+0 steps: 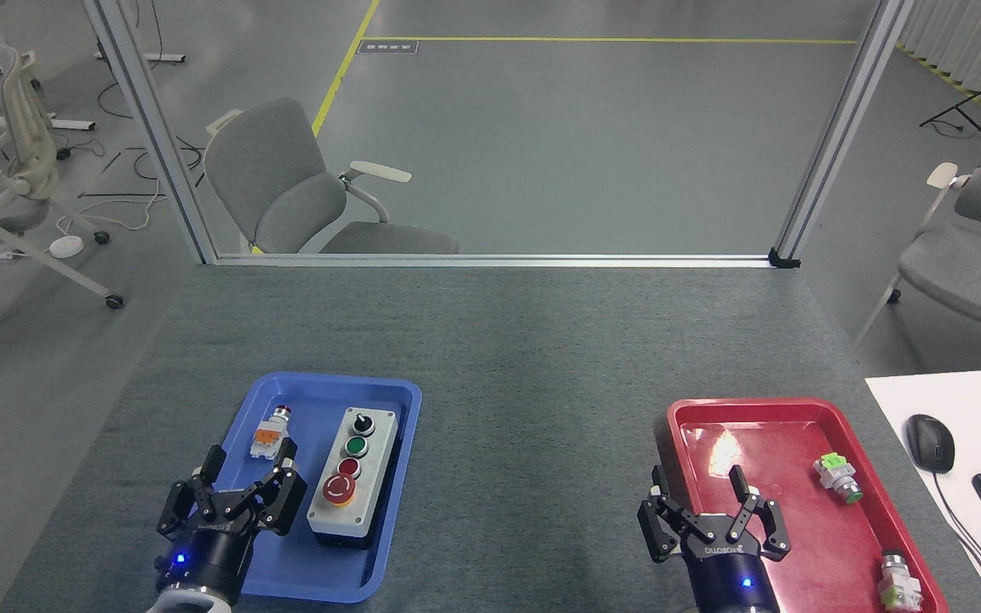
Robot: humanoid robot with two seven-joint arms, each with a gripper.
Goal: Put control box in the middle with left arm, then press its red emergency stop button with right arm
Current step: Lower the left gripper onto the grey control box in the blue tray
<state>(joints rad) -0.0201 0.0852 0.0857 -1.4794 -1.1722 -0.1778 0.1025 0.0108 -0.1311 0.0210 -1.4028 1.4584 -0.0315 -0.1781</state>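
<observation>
The control box (352, 478), light grey with a black base, lies lengthwise in the blue tray (320, 396) at the left front of the table. Its row of controls ends nearest me with the red emergency stop button (339, 489), ringed in yellow. My left gripper (239, 485) hovers over the tray's left front part, just left of the box, fingers spread open and holding nothing. Over the left front part of the red tray (737, 409) my right gripper (708, 507) stands open and empty.
A small white-and-orange switch part (270, 435) lies in the blue tray left of the box. The red tray holds two small switch parts (836, 477) (899, 583). A white desk with mouse (930, 443) and keyboard stands at the right. Grey felt table (524, 340) lies between the trays.
</observation>
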